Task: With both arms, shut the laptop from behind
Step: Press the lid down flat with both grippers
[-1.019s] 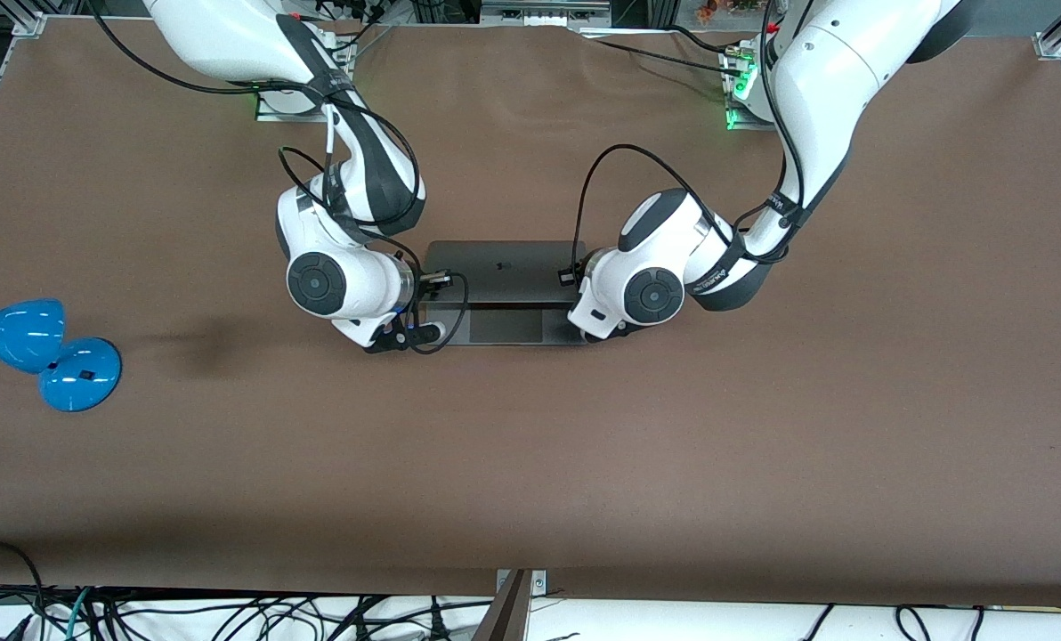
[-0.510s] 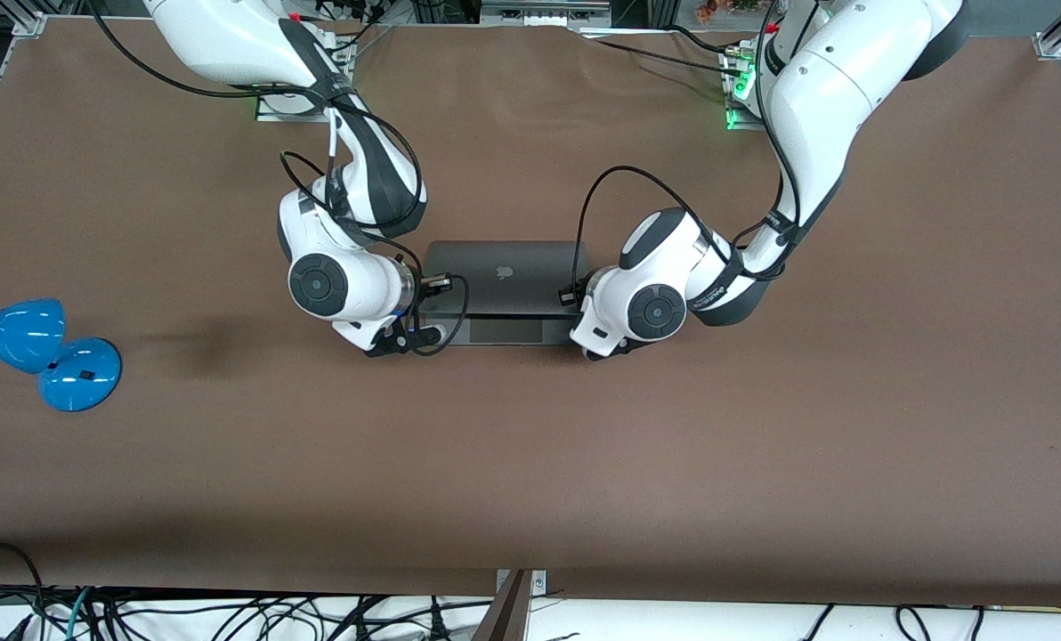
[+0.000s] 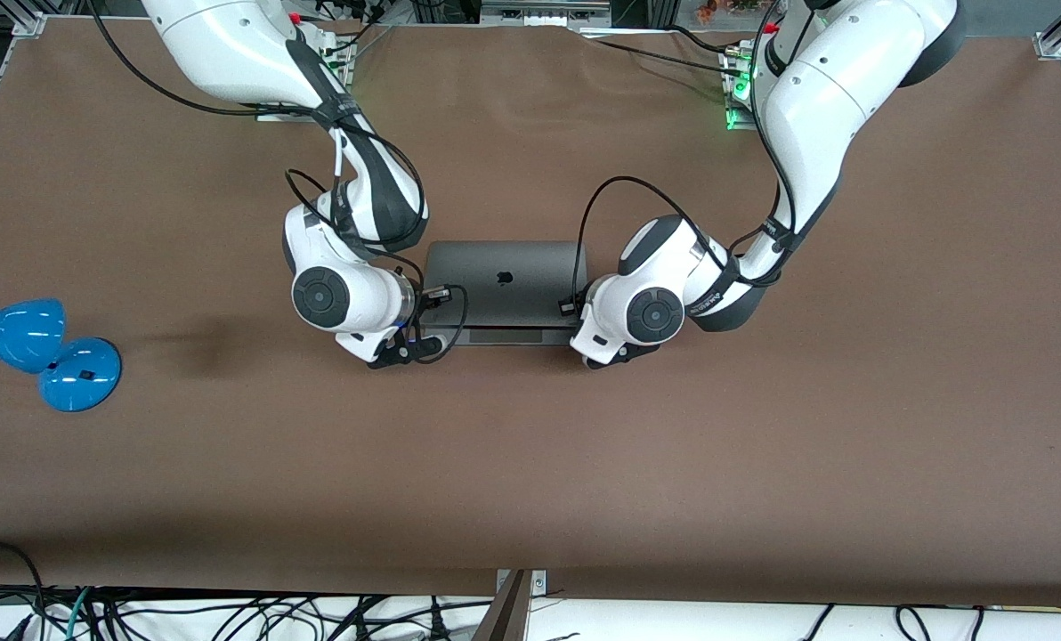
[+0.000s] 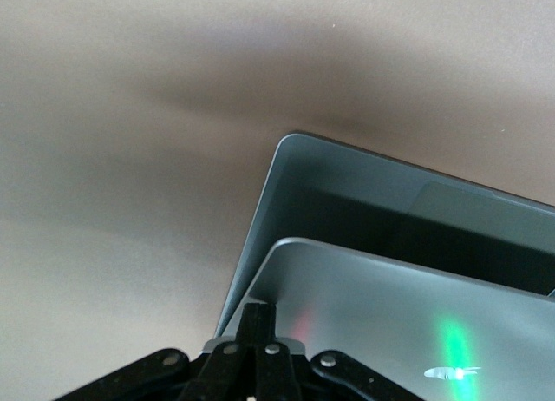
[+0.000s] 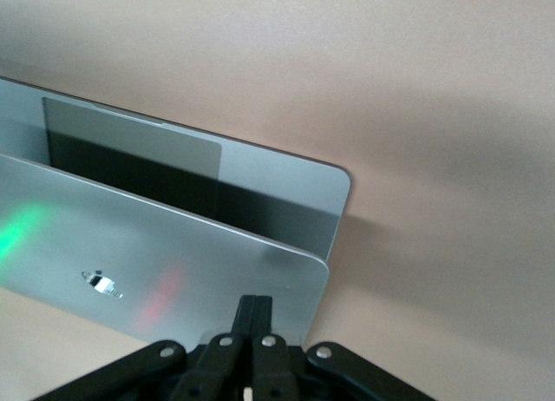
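Note:
The space-grey laptop (image 3: pixel 504 285) sits mid-table with its lid tilted far down over the base, apple logo up. Only a thin strip of base (image 3: pixel 504 336) shows nearer the front camera. My left gripper (image 4: pixel 258 311) is shut, its tips against the lid's outer face (image 4: pixel 390 318) near the corner at the left arm's end. My right gripper (image 5: pixel 253 304) is shut, its tips against the lid (image 5: pixel 173 253) near the other corner. The trackpad (image 5: pixel 130 141) shows through the gap. In the front view both wrists (image 3: pixel 630 312) (image 3: pixel 344 298) hide the fingers.
A blue desk lamp (image 3: pixel 50 352) stands at the right arm's end of the table. Cables loop from both wrists over the laptop's corners. The brown table top (image 3: pixel 530 463) stretches toward the front camera.
The lid has swung farther down toward the base, so less trackpad shows. Both wrists have moved with it toward the front camera.

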Controlling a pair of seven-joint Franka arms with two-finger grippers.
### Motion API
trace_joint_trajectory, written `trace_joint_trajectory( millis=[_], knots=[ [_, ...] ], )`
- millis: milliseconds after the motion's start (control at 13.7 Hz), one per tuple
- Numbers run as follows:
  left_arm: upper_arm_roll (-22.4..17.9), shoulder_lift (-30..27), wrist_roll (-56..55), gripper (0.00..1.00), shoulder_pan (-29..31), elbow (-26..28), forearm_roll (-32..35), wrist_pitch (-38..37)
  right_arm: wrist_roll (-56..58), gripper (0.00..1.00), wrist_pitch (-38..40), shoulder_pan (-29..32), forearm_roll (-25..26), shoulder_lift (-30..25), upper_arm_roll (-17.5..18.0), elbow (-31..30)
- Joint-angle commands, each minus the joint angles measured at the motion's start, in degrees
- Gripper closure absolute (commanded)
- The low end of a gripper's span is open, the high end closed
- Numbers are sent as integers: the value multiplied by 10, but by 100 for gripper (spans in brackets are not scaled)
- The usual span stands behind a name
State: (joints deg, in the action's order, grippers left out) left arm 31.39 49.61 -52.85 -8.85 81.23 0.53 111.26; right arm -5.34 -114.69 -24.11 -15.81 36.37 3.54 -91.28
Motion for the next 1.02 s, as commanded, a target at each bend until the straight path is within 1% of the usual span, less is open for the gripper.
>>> trace_joint_trajectory(
  millis=[0, 146, 291, 510, 655, 947],
  knots=[
    [-5, 20, 2, 100, -12, -28, 19, 1, 13, 100, -9, 4, 8, 13, 4, 15],
    [-7, 20, 2, 100, -13, -28, 19, 6, 33, 100, -39, 7, 16, 26, 4, 15],
    [-11, 20, 2, 100, -16, -28, 20, 12, 34, 100, -40, 7, 18, 29, 4, 15],
    [-18, 20, -1, 100, -28, -28, 57, 12, 34, 100, -41, 8, 19, 32, 4, 15],
    [-18, 20, -2, 100, -29, -27, 67, 24, 46, 100, -50, 9, 19, 36, 4, 15],
    [-18, 31, -3, 100, -30, -27, 68, 44, 54, 100, -63, 12, 19, 45, 4, 15]
  ],
)
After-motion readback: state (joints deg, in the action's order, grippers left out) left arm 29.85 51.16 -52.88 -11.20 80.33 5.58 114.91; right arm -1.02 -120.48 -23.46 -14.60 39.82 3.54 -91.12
